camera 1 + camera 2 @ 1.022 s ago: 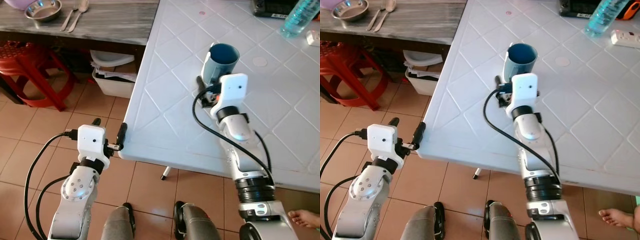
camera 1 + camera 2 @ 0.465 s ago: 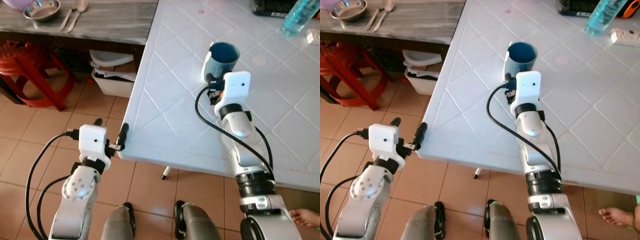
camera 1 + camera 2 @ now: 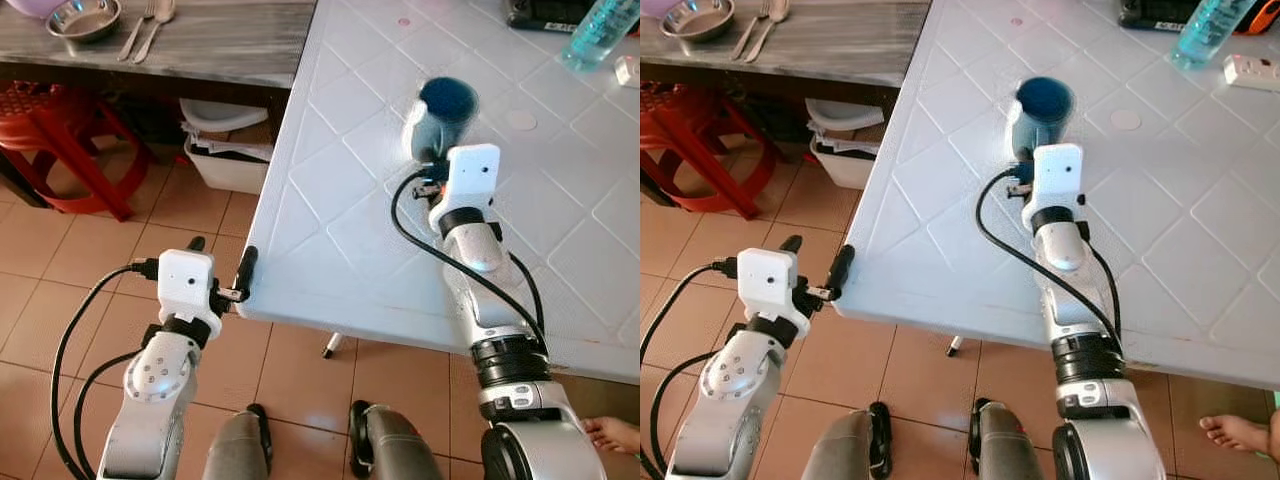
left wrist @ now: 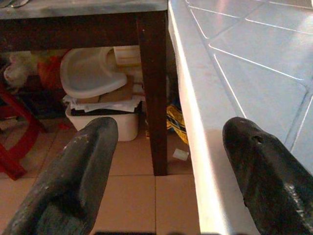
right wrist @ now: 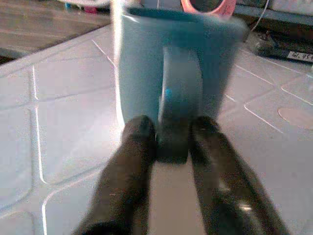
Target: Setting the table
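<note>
The right pincer (image 5: 168, 147) has closed on the handle of the blue mug (image 3: 445, 115), directly beyond it on the white bench (image 3: 350, 190); the left pincer (image 4: 166, 161) hangs open at the bench's near-left corner.

The blue mug (image 3: 441, 118) is on the white table (image 3: 340, 190), well in from the near edge, and it's blurred in both eye views. It's a tall, straight-sided cup, deep blue inside, paler grey-blue outside, mouth open upward. Its handle (image 5: 178, 100) faces the right pincer (image 5: 172, 132), and the two black fingers (image 5: 139, 134) sit either side of that handle, pressed close against it. The mug looks roughly upright.
</note>
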You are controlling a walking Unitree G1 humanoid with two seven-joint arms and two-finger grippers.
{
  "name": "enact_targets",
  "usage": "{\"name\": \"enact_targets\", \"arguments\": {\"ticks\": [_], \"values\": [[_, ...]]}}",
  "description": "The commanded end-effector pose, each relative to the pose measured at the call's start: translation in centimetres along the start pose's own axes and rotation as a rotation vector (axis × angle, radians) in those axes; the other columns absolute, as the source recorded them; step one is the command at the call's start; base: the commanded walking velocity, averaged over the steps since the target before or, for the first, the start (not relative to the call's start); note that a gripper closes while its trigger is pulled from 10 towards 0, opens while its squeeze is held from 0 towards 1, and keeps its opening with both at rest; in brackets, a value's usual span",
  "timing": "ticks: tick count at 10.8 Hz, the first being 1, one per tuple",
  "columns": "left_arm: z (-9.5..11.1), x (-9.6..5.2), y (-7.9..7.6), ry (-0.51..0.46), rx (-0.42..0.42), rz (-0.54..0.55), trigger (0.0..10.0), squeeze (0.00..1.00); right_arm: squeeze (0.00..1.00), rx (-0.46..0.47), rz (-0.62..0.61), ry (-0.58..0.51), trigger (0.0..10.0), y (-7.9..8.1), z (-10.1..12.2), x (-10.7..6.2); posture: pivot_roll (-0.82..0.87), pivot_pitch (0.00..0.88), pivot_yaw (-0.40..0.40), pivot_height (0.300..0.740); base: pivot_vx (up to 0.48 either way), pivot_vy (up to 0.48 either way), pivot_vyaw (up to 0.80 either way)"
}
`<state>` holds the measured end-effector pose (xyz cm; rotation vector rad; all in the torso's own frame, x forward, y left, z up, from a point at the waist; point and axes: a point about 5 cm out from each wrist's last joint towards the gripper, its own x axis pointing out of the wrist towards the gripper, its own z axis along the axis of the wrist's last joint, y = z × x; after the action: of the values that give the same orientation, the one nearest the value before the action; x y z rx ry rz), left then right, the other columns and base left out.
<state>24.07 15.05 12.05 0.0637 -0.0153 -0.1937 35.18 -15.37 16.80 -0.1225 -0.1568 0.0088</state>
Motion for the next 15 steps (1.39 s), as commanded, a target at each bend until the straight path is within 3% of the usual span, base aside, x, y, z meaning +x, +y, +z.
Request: {"name": "enact_targets", "arguments": {"ticks": [1, 6, 12, 15], "values": [[0.1, -0.2, 0.0, 0.001, 0.005, -0.009, 10.0, 0.0, 0.0, 0.005, -0.008, -0.013, 0.0, -0.1, 0.3, 0.2, 0.01, 0.257, 0.033, 0.74, 0.0, 0.0, 0.0], [0.1, 0.1, -0.1, 0.0, -0.022, 0.005, 10.0, 0.0, 0.0, -0.002, -0.021, -0.035, 0.0, -0.6, 0.4, -0.4, -0.01, 0.253, 0.025, 0.74, 0.0, 0.0, 0.0], [0.2, 1.4, -0.1, -0.016, -0.051, 0.061, 10.0, 0.0, 0.0, 0.0, -0.012, -0.092, 0.0, -0.9, 0.8, -3.7, -0.04, 0.219, 0.009, 0.74, 0.0, 0.468, 0.0], [0.4, 2.1, 0.0, -0.036, -0.026, 0.061, 10.0, 0.0, 0.0, -0.01, -0.002, -0.09, 0.0, -1.0, 1.1, -4.2, -0.05, 0.214, 0.008, 0.74, 0.084, 0.456, 0.0]]}}
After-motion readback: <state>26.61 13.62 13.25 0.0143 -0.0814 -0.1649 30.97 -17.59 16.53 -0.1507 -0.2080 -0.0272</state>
